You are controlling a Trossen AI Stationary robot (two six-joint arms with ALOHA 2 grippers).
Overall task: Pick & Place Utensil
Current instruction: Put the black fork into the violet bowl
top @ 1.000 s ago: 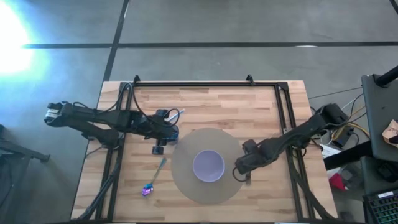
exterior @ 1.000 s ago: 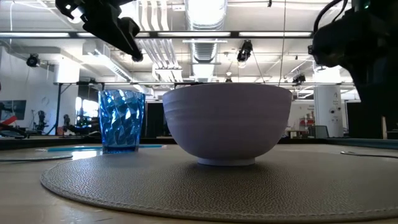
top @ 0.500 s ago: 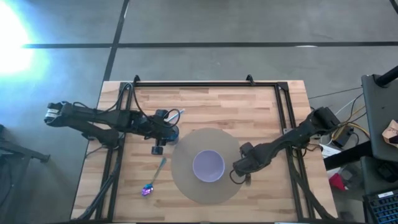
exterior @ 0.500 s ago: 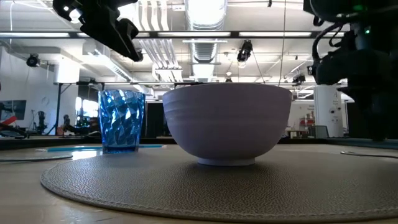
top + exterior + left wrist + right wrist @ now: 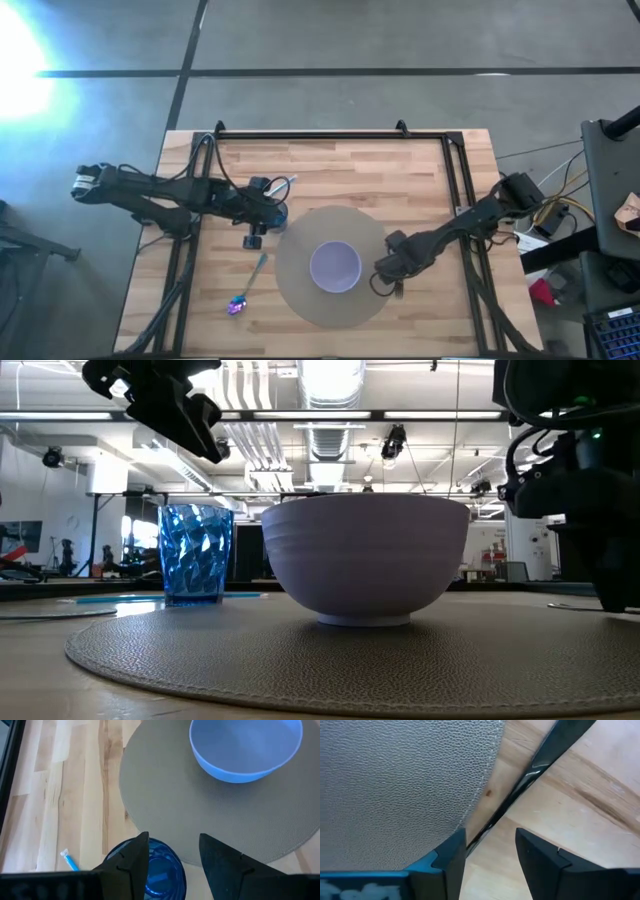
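Wooden tabletop (image 5: pixel 420 170) from above: right claw (image 5: pixel 388 283) low at placemat (image 5: pixel 300 300) edge beside bowl (image 5: pixel 334 266); left claw (image 5: pixel 262 228) parked over blue cup (image 5: pixel 276 212).

Right wrist: fingers (image 5: pixel 451 855) spread, straddling dark utensil (image 5: pixel 520 787) lying flat. Risk: pads skidding off thin handle, or snagging mat.

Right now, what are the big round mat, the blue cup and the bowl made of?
The round mat looks like grey faux leather or rubber: the right wrist view shows a pebbled grain. The blue cup seems to be clear plastic, maybe glass; light passes through its diamond facets. The bowl looks like matte plastic or ceramic, pale lavender, opaque, with faint ridges under the rim. I can't be sure of any.
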